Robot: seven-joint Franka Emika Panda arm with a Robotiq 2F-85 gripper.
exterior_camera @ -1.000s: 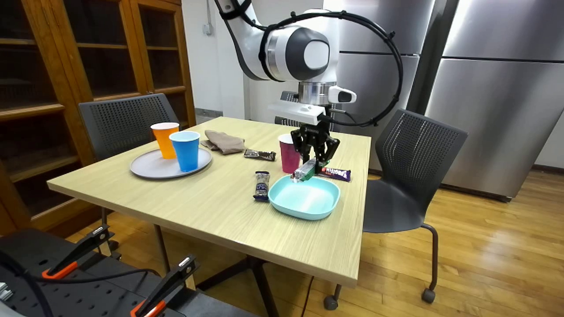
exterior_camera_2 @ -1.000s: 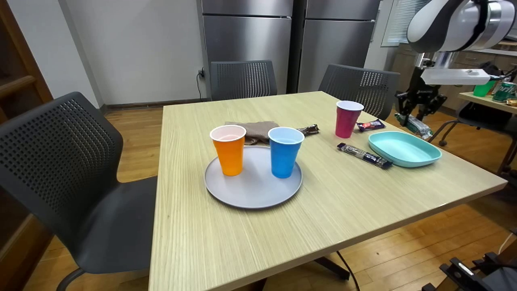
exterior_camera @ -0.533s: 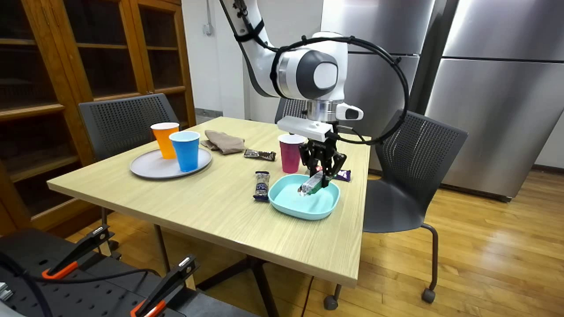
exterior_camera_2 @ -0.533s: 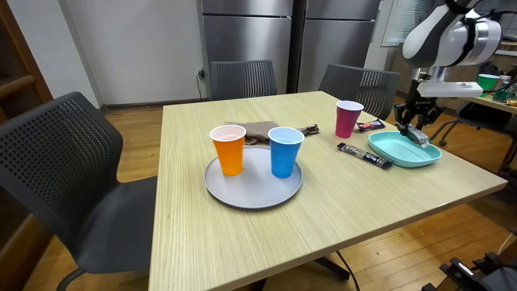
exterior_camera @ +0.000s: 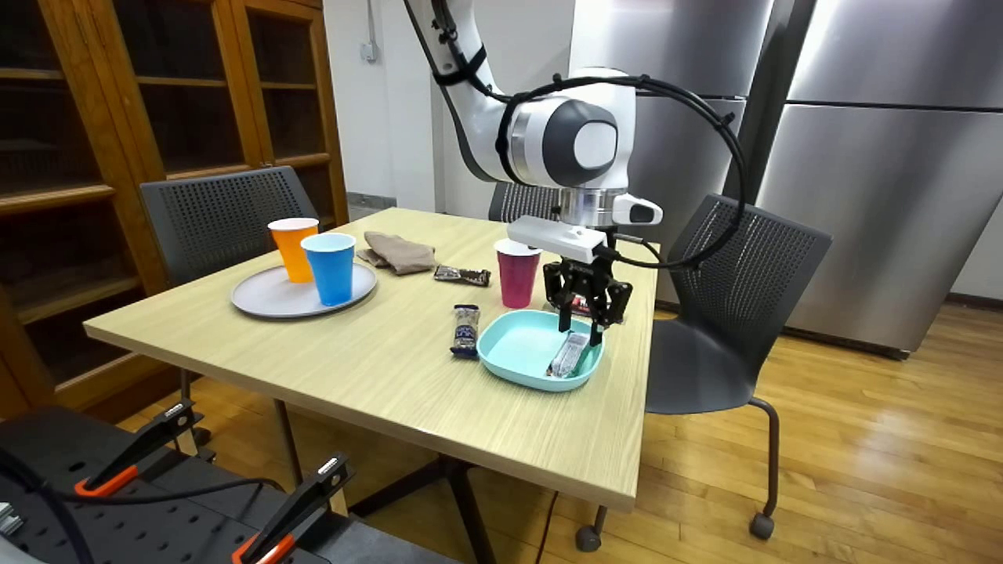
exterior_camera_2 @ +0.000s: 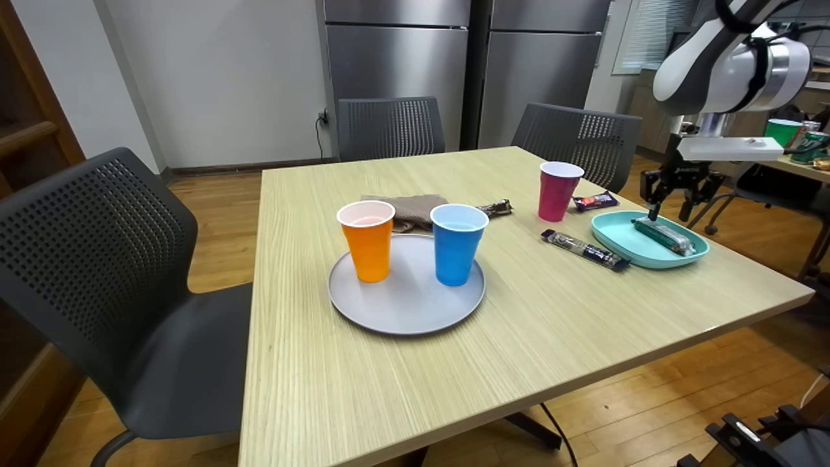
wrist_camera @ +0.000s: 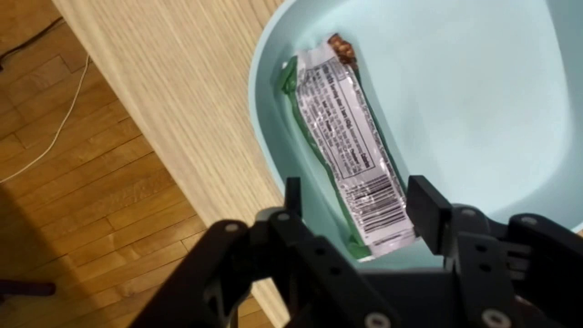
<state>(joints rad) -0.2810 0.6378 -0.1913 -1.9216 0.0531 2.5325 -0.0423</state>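
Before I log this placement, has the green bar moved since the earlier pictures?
Yes, downward: raised earlier, the green bar now lies inside the unmoved turquoise dish in both exterior views.

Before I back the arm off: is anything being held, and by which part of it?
Nothing is held: the jaws stand open, wider than the green-and-silver bar, which lies in the turquoise dish.

Wood-grain surface (exterior_camera_2: 506, 350)
Grey plate (exterior_camera_2: 406, 306) mid-frame, cloth (exterior_camera_2: 418, 209) above; magenta cup (exterior_camera_2: 557, 194), four wrapped bars (exterior_camera_2: 585, 250), turquoise dish (exterior_camera_2: 617, 237) right of centre
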